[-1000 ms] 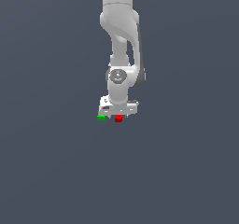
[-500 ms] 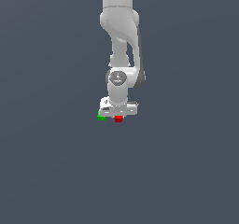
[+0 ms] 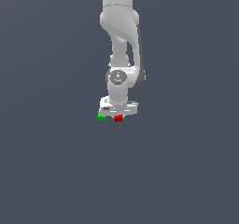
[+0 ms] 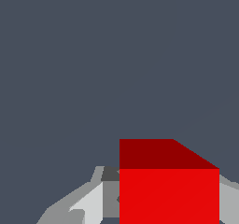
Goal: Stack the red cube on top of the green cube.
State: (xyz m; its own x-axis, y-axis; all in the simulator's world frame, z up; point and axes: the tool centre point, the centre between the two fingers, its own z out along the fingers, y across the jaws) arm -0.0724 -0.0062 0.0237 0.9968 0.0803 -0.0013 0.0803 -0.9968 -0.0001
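The gripper is right down at the floor, hanging straight under the white arm. In the wrist view the red cube sits big and close between the fingers, one grey finger on each side of it, pressed up against its faces as far as that view shows. Whether they are truly clamped on it or just flanking it, I cannot tell; the exterior view is too small and the gripper body hides the fingertips.

From the exterior view, the red cube peeks out just under the gripper's lower edge. The green cube lies just beside the red cube, toward the exterior view's left, at about the same height, with a narrow gap between them. So the two are side by side, not stacked. The green cube does not show in the wrist view.

Out from there, the floor is one flat, plain slate-grey surface filling both views, with no edge, wall or horizon visible.
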